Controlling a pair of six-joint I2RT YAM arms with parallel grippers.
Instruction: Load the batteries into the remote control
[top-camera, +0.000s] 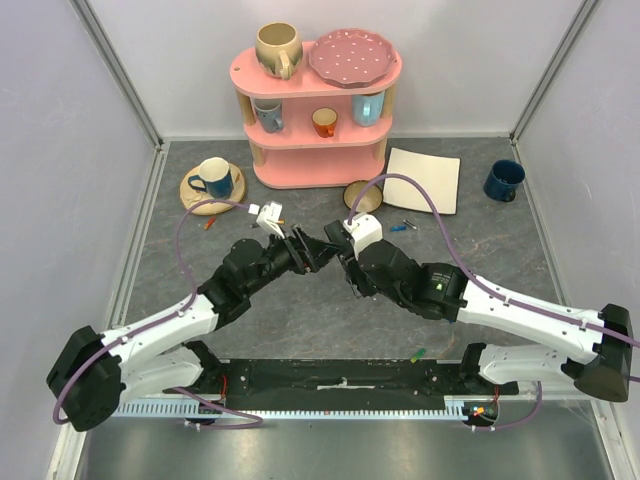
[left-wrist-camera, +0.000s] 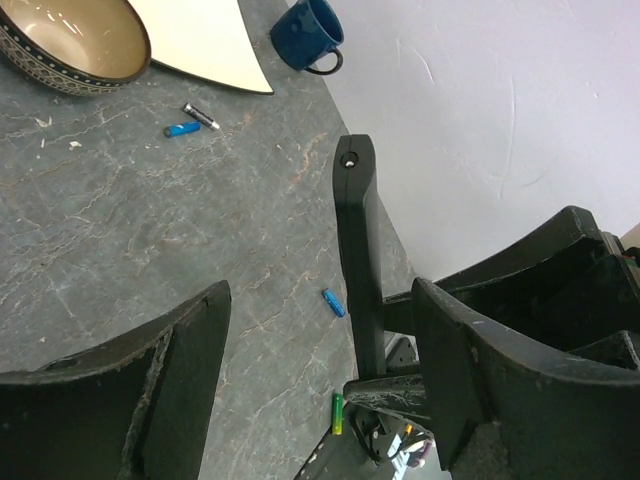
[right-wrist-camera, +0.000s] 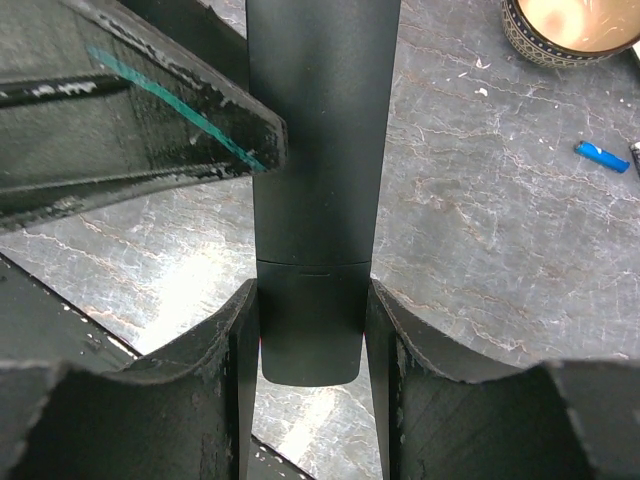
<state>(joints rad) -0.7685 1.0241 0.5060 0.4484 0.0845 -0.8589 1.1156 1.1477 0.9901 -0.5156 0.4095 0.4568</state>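
Note:
My right gripper is shut on the lower end of the remote control, a flat black slab, and holds it above the grey table. In the left wrist view the remote shows edge-on between the wide-open fingers of my left gripper, nearer the right finger and not touching either. Both grippers meet at mid-table. On the table lie a blue battery, a green battery, and another blue battery beside a black one.
A pink shelf with cups and a plate stands at the back. A blue mug on a saucer is at back left. A bowl, a white sheet and a blue mug are at back right.

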